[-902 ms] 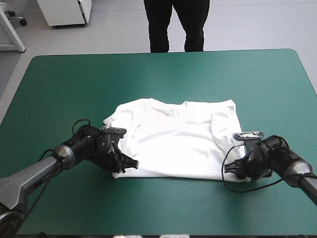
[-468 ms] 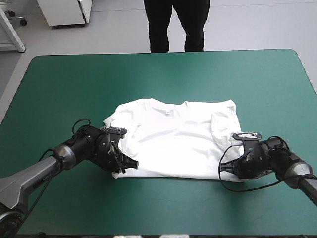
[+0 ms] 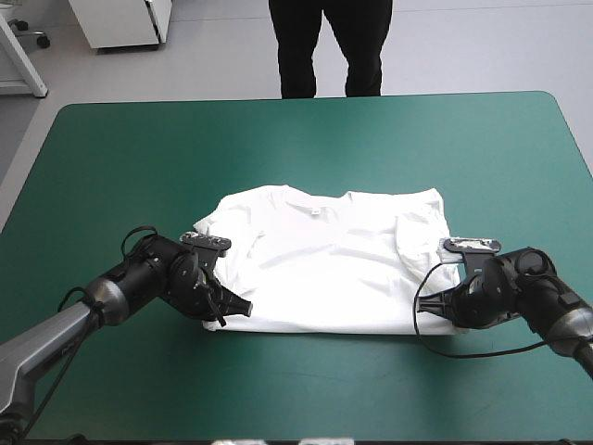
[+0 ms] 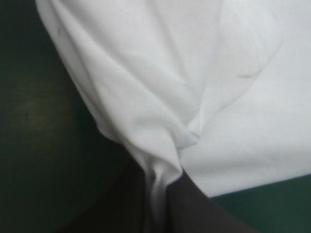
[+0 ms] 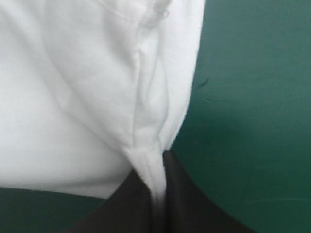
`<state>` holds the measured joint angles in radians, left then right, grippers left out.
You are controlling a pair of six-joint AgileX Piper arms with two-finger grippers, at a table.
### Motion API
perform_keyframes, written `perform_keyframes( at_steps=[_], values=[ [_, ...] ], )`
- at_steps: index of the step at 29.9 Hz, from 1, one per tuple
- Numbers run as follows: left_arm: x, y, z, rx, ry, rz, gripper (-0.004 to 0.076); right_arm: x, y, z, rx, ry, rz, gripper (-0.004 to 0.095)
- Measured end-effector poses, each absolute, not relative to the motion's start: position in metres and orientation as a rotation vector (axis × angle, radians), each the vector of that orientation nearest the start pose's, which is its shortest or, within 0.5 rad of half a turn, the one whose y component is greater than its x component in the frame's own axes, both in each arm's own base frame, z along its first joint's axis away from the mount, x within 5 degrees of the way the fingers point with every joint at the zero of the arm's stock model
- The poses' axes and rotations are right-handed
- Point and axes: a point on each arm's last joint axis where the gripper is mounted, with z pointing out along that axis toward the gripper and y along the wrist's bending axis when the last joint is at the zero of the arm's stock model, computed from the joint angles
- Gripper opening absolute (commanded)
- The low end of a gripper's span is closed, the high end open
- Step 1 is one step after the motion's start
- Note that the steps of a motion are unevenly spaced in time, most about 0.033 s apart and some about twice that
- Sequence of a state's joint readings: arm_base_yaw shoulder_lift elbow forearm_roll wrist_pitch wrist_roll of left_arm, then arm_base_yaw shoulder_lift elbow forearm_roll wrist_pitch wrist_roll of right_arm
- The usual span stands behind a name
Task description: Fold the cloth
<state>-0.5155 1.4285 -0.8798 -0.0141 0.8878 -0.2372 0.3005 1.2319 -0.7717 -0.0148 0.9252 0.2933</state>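
White short-sleeved T-shirt (image 3: 329, 264) spread flat mid teal-green table (image 3: 296, 139), collar far, hem near. Left end effector (image 3: 239, 307) pinched tight on near-left hem corner; right end effector (image 3: 431, 310) likewise on near-right corner. Fabric judged light, limp, prone to sag and wrinkle. Corner holds suit; lift both evenly.

Soft matt white cloth of the T-shirt (image 3: 329, 264), creased; smooth matt teal-green cover (image 3: 278, 148); matt black fingers (image 4: 194, 208).

T-shirt (image 3: 329, 269) near corners hidden — left tool (image 3: 243, 306), right tool (image 3: 422, 311)
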Motion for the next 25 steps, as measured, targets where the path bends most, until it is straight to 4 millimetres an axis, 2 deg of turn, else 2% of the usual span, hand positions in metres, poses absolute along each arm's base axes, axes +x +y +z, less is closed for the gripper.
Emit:
perform_keyframes(
  at_steps=[6, 14, 21, 25],
  values=[
    [0.209, -0.119, 0.258, 0.387, 2.843, -0.173, -0.0009, 0.202, 0.061, 0.279, -0.014, 2.841, 0.109, -0.0017],
    [0.201, -0.115, 0.303, 0.355, 2.744, -0.227, -0.0009, 0.201, 0.063, 0.316, -0.002, 2.785, 0.166, -0.0017],
    [0.208, -0.118, 0.325, 0.335, 2.654, -0.256, -0.0009, 0.209, 0.066, 0.349, -0.003, 2.655, 0.214, -0.0017],
    [0.215, -0.115, 0.329, 0.288, 2.586, -0.211, -0.0009, 0.214, 0.064, 0.359, 0.015, 2.580, 0.192, -0.0017]
  ],
)
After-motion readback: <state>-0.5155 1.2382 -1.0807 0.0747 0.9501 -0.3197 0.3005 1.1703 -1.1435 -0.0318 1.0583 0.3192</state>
